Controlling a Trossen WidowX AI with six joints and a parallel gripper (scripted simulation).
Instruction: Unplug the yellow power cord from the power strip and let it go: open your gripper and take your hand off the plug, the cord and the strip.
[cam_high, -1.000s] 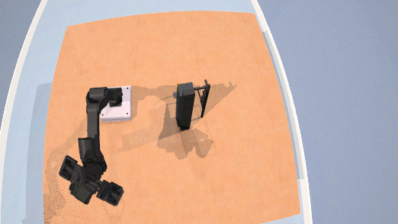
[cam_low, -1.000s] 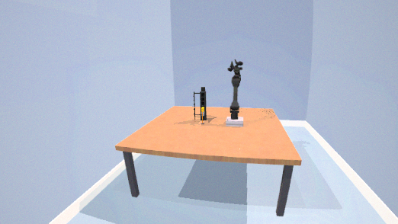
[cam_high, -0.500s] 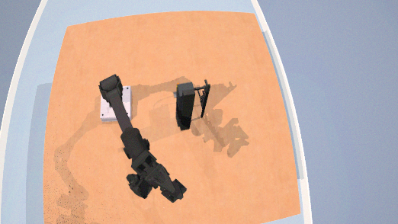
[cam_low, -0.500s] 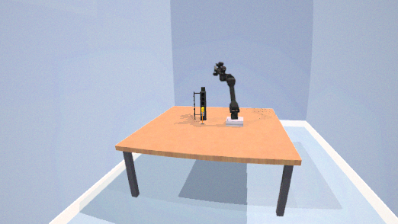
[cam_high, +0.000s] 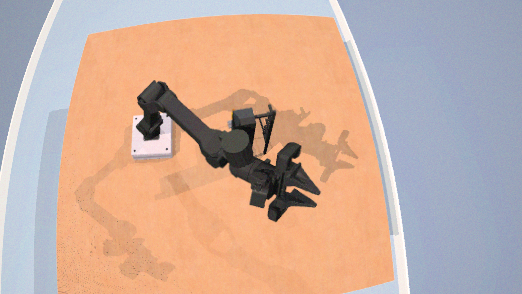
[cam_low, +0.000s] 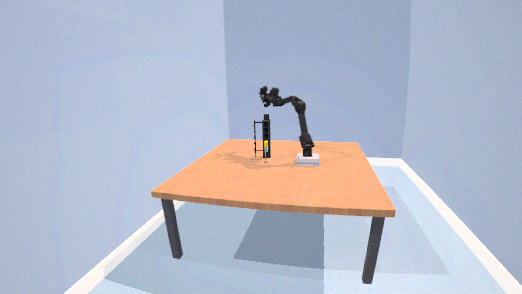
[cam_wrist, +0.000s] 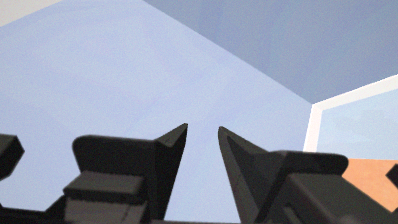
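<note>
the wrist view shows only the 2 dark fingertips of the gripper (cam_wrist: 202, 131) with a narrow gap between them and nothing in that gap, so the claw is partly drawn in yet parted, pinching nothing; behind them lie pale blue wall, a white strip of skirting and a sliver of orange table (cam_wrist: 380, 175) at the right edge. the plug does not appear there. the top view shows what the wrist view misses: the gripper (cam_high: 312, 195) raised high over the table (cam_high: 125, 240), pointing away from the white base plate (cam_high: 151, 145), with the arm (cam_high: 200, 132) crossing over and partly hiding the power strip (cam_high: 245, 118) and its thin stand (cam_high: 267, 130); only a tiny yellow speck shows at the strip's edge there. the exterior view alone shows the yellow power cord (cam_low: 266, 146) as a small yellow plug seated low on the upright black power strip (cam_low: 266, 131), just above the table top (cam_low: 270, 185). the table is orange wood on dark legs, standing on a pale blue floor with white skirting, pale blue walls around. from the base plate (cam_low: 307, 160) the arm (cam_low: 302, 120) rises upright, bends at the elbow and reaches across, so the gripper (cam_low: 262, 96) hangs high out past the strip, well apart from the plug, touching nothing.
</note>
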